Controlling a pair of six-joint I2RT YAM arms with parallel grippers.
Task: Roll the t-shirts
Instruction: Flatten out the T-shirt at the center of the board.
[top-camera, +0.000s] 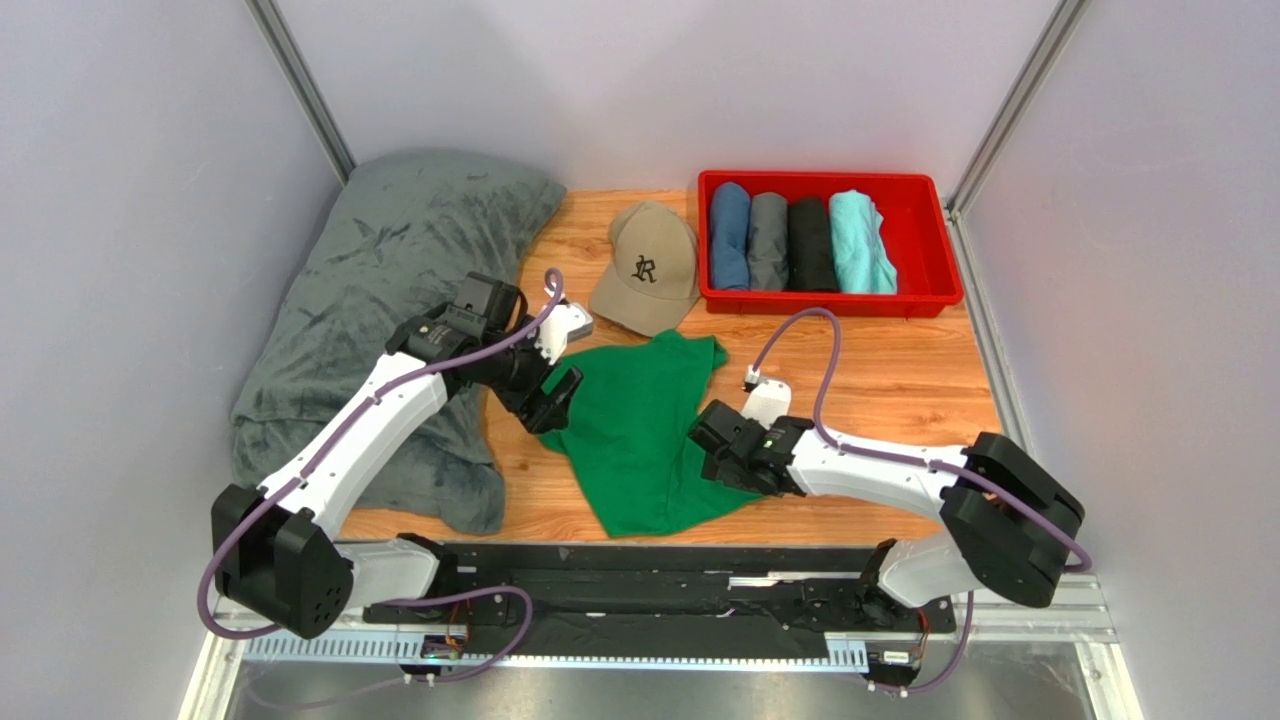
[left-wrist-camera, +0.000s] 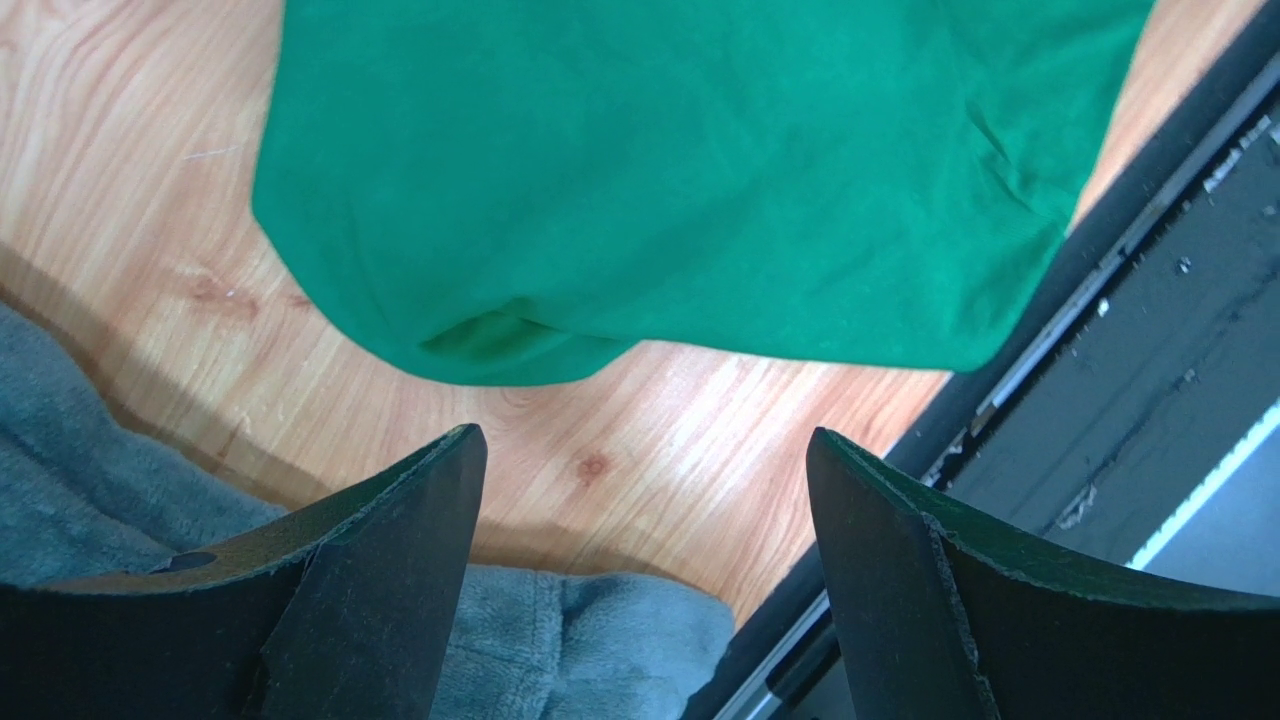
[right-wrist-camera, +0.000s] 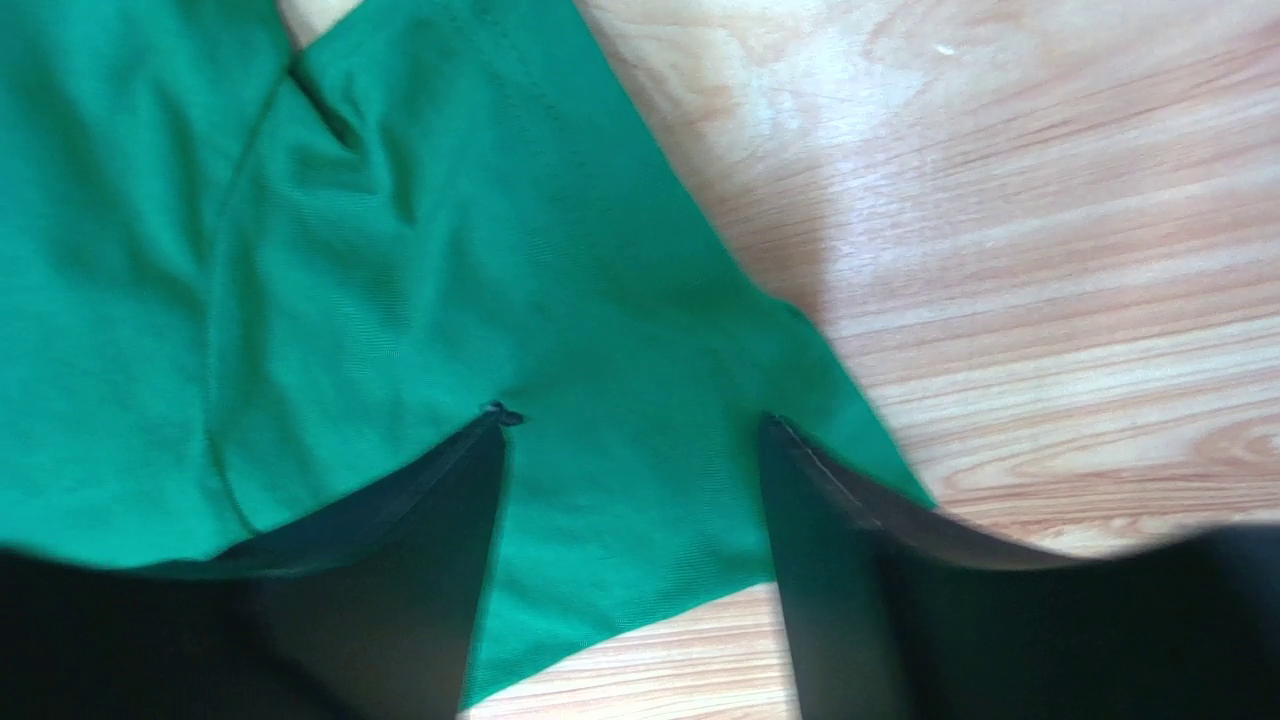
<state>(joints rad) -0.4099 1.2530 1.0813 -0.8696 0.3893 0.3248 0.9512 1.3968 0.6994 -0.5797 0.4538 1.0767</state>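
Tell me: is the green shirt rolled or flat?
Flat, not rolled. The green shirt lies spread on the table, one edge folded over; the four shirts in the red bin are rolled.

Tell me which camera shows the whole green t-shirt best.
Top external: it alone shows the whole green t-shirt, spread on the wooden table. Left wrist catches only one rounded edge; right wrist only a corner area.

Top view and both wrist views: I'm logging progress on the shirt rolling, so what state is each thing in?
green t-shirt: unrolled, lying creased on the table.
left tool: open, empty, over bare wood beside the shirt.
right tool: open, straddling the shirt's edge.
rolled shirts: four, rolled, side by side in the red bin.
cap: crown up on the table.
pillow: lying at the left.
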